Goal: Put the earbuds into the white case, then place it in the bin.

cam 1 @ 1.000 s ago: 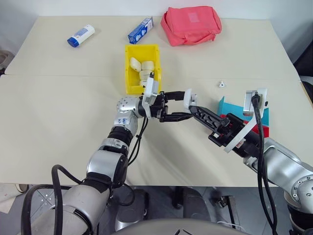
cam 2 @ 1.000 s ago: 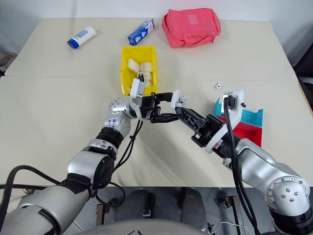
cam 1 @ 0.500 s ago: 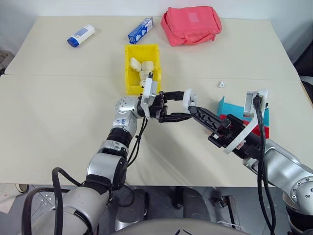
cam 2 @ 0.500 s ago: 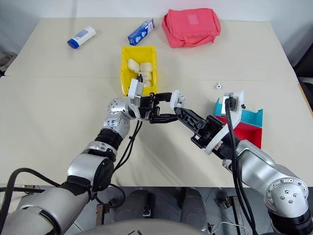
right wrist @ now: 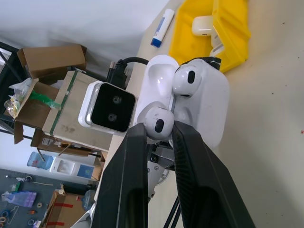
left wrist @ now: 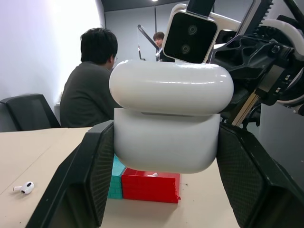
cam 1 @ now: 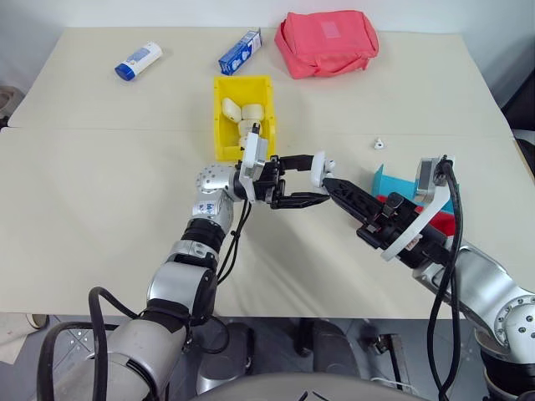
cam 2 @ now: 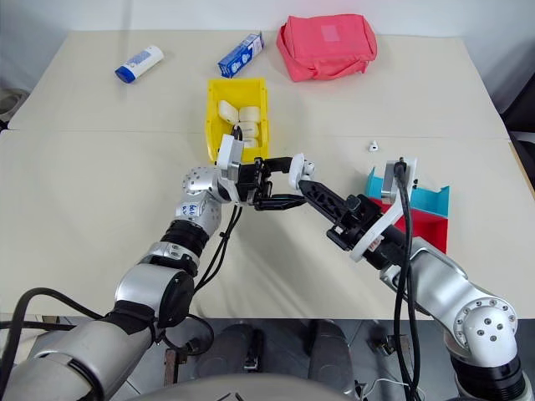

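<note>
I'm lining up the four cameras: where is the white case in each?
Left eye: white case mid-table, in the left gripper.
Right eye: the same, just below the bin.
Left wrist: lid open, between the fingers.
Right wrist: behind the earbud pinched by the right gripper.
Shared landmark: the bin.
</note>
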